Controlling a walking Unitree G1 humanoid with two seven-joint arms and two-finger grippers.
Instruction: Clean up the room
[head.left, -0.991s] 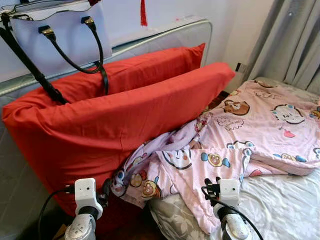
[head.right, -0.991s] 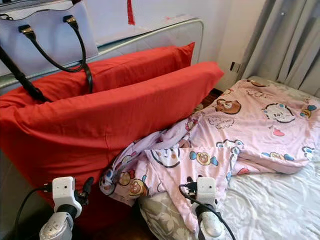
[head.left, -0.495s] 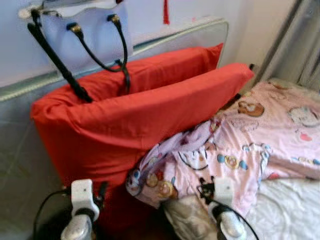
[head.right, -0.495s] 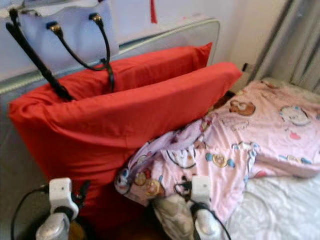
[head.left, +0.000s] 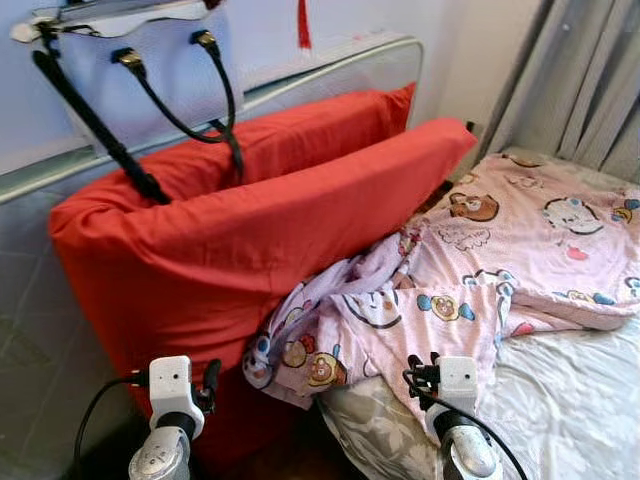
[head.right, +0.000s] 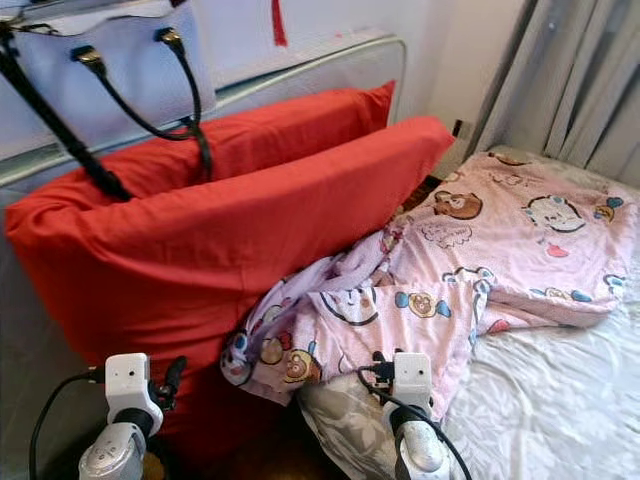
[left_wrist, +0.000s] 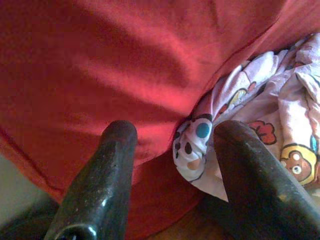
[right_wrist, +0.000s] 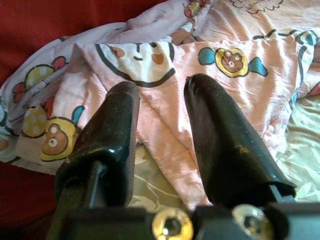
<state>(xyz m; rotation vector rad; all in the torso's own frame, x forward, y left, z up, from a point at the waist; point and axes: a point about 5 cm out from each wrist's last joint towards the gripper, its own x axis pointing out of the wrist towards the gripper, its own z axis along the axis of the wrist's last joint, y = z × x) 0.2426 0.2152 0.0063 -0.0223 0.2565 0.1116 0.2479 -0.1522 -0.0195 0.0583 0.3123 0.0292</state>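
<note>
A bed (head.left: 560, 400) with a pale floral sheet stands beside grey curtains (head.left: 580, 80); a grey mattress stands on its side against the wall. One folded red mattress pad leans upright against the grey mattress, and a lavender handbag (head.left: 140, 75) sits on top of it. You see a pink cartoon-print blanket (head.left: 480, 270) crumpled across the bed, touching the red pad. Your left gripper (left_wrist: 172, 165) hovers apart near the pad's lower edge. Your right gripper (right_wrist: 162, 107) hovers apart just above the blanket's hem.
</note>
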